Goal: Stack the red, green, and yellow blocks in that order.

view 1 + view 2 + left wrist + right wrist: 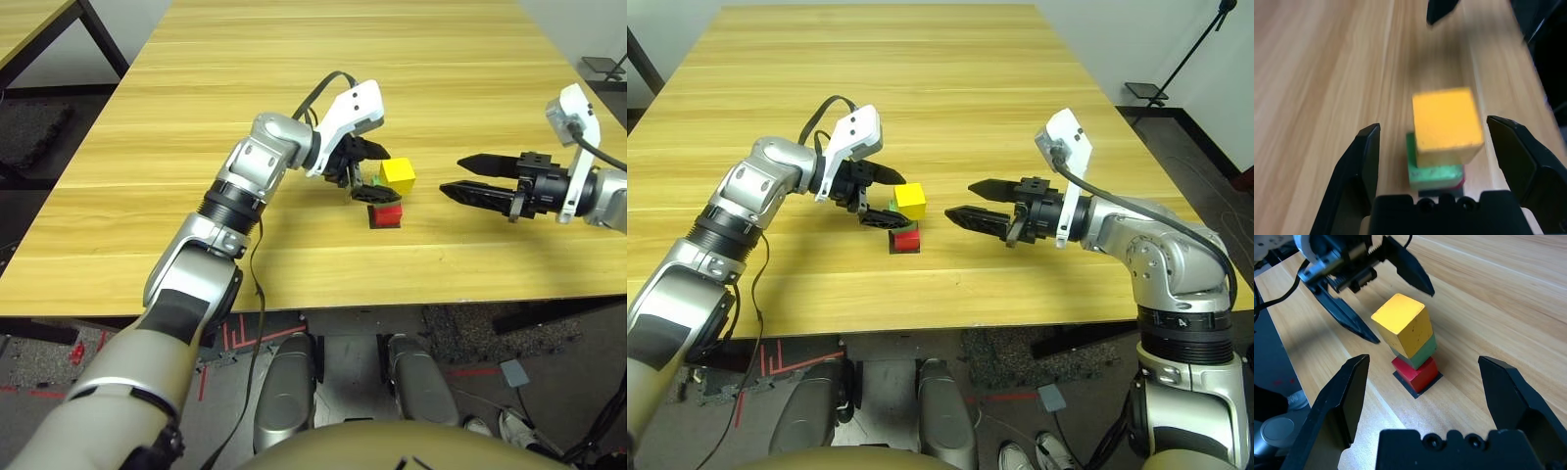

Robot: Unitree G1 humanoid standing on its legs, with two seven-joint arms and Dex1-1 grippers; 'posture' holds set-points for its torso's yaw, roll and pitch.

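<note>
While both claws stand spread, your left claw (pixel 884 199) flanks the yellow block (pixel 911 201) mid-frame; your right claw (pixel 960 200) waits apart.

Head stereo pair looks forward and down over the tabletop (pixel 950 88) from above the forearms; both eyes share the block stack (pixel 907 217) mid-field. Left wrist camera sits close, sighting along its pincer (pixel 1432 147) down onto the stack. Right wrist camera views the same stack from the opposite side, slightly farther back.
</note>
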